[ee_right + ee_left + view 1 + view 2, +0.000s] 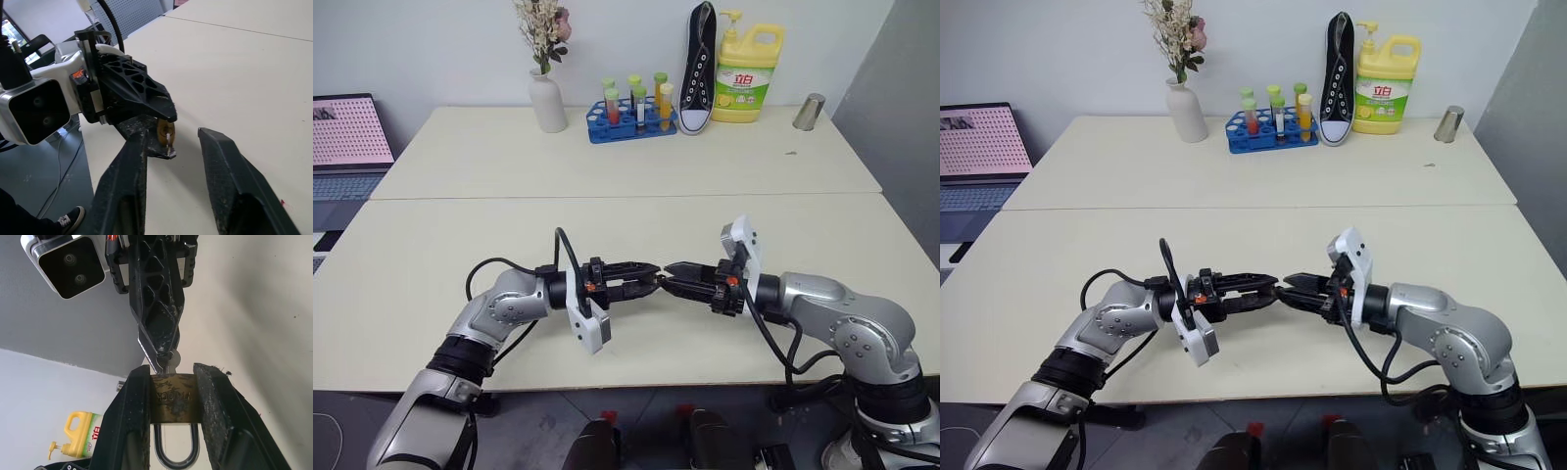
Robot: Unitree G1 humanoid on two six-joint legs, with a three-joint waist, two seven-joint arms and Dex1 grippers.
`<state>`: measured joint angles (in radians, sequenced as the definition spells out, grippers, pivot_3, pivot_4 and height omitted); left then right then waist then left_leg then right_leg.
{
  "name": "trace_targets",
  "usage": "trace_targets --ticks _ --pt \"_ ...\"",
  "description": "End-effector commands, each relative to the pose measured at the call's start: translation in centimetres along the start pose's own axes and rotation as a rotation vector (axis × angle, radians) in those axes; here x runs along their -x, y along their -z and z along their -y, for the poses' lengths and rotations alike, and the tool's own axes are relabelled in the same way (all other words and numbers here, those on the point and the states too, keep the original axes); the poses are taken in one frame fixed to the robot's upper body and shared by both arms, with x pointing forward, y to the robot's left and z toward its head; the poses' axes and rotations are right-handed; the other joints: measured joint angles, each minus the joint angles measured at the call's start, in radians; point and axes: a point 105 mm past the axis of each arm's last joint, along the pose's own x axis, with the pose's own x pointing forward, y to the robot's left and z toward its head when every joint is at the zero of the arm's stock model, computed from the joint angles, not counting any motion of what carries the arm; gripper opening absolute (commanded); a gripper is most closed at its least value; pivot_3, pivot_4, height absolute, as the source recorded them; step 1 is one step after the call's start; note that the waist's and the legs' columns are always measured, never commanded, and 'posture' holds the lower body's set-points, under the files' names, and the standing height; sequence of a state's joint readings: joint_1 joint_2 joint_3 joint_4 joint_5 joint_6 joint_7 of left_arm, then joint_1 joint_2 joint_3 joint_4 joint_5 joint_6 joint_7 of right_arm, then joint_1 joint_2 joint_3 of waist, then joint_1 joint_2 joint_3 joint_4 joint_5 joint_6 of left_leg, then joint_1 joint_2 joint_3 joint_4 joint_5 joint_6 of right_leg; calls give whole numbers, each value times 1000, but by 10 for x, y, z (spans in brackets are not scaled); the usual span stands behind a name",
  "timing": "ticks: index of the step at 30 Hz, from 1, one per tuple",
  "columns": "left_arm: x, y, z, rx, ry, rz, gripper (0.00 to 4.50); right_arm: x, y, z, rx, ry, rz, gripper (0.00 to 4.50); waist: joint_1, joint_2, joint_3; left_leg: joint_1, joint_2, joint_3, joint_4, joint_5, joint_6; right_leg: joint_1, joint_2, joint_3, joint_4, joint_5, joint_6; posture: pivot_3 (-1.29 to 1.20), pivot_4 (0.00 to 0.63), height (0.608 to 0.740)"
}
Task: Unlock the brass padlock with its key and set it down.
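Note:
Above the front of the cream table [607,225] my two grippers meet tip to tip. The left gripper [651,280] points to the right and is shut on the brass padlock [176,399], its fingers pressing the body's two sides. The silvery shackle [176,455] loops back toward the wrist. A small silvery key [167,138] sticks out of the padlock's end face toward the right gripper [672,274]. In the right wrist view that gripper's fingers [215,161] stand apart, open, with the key close beside one finger and not pinched.
Along the table's far edge stand a white vase with flowers [547,98], a blue test-tube rack [631,117], a black shoe [698,69], a yellow detergent bottle [749,73] and a metal cup [809,112]. A laptop [347,137] sits at the far left.

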<state>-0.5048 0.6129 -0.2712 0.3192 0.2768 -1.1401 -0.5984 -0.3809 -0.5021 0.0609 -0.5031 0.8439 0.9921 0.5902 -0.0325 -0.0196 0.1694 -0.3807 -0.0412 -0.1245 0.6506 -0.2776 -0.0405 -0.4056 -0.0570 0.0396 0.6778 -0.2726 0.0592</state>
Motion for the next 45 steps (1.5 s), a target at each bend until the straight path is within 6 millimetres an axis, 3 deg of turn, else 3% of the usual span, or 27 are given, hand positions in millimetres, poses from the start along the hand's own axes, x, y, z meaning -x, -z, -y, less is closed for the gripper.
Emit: trace_targets --ticks 1,6,9,12,21,34,45 --pt "-1 -5 -9 -31 -31 19 973 0 -7 -5 41 -27 13 1594 0 0 0 0 0 0 0 0 0 0 0 0 0 0 0 0 150 740" --pt "-2 -7 -9 -33 -32 24 973 -1 -8 -4 39 -25 17 1594 0 0 0 0 0 0 0 0 0 0 0 0 0 0 0 0 150 740" --pt "-3 -7 -9 -31 -34 24 973 -2 -8 -4 35 -26 23 1015 0 0 0 0 0 0 0 0 0 0 0 0 0 0 0 0 150 740" --pt "-2 -7 -9 -31 -32 22 973 -2 -9 -4 32 -27 24 30 0 0 0 0 0 0 0 0 0 0 0 0 0 0 0 0 150 740" --pt "-2 -7 -9 -36 -27 23 973 -2 -10 -5 19 -41 27 0 0 0 0 0 0 0 0 0 0 0 0 0 0 0 0 0 150 740" --pt "-2 -9 -3 -89 40 44 973 7 -21 -6 -375 -193 -64 0 0 0 0 0 0 0 0 0 0 0 0 0 0 0 0 0 150 740" --pt "-1 -10 -1 -92 40 37 973 2 -26 -4 -527 -207 -54 0 0 0 0 -1 0 1 0 0 0 0 0 0 0 0 0 0 150 740"
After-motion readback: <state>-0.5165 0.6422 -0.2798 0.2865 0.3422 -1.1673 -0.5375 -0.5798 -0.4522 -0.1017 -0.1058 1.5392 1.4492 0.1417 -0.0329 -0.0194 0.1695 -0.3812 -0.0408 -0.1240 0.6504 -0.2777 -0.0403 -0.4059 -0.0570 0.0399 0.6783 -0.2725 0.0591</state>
